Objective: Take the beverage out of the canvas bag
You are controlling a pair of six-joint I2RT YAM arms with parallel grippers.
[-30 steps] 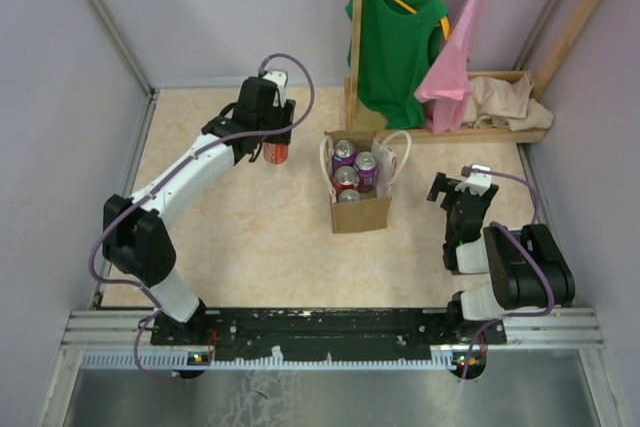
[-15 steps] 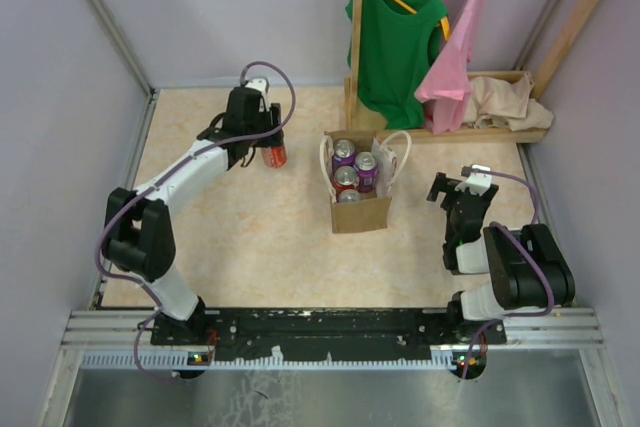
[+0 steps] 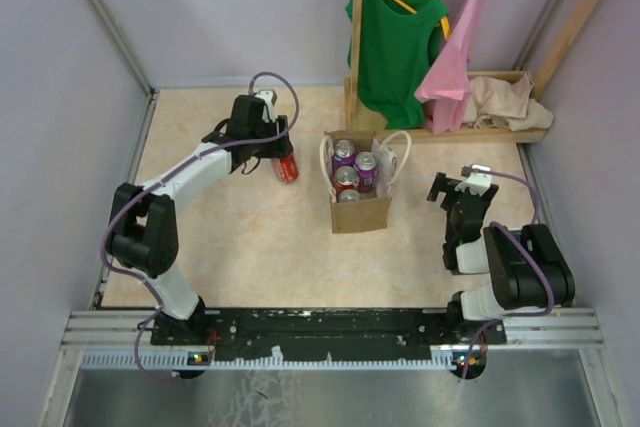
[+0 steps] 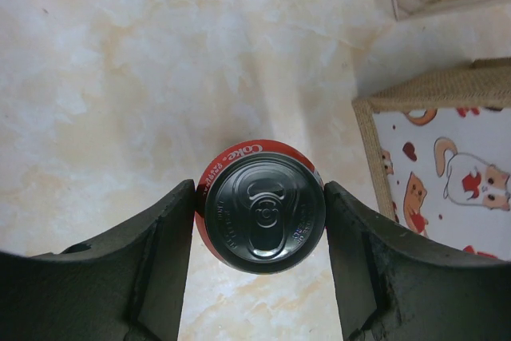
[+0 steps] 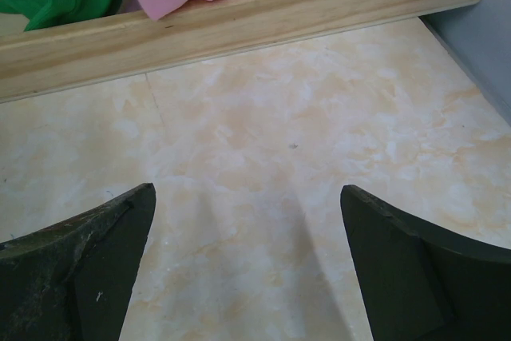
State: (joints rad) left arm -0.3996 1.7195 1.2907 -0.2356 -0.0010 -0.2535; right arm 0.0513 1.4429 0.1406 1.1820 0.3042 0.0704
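Note:
The tan canvas bag [image 3: 361,209] with white loop handles stands open mid-table, with several cans [image 3: 347,177] upright inside. Its woven edge and cat-print side show at the right of the left wrist view [image 4: 435,93]. My left gripper [image 3: 272,145] is left of the bag, shut on a red Coke can [image 3: 287,168] held low over the table and a little tilted. In the left wrist view the can's top [image 4: 265,215] sits between both fingers, touching each. My right gripper [image 3: 462,190] is open and empty to the right of the bag, over bare table [image 5: 247,221].
A wooden rack [image 3: 470,132] at the back right carries a green shirt [image 3: 395,42], a pink cloth [image 3: 455,57] and a pale beige cloth [image 3: 505,102]. Its wooden base crosses the top of the right wrist view [image 5: 239,21]. Grey walls close in the table.
My left gripper has moved the red can a little right and down, towards the bag's left side, and the can now tilts more. The right arm has not moved.

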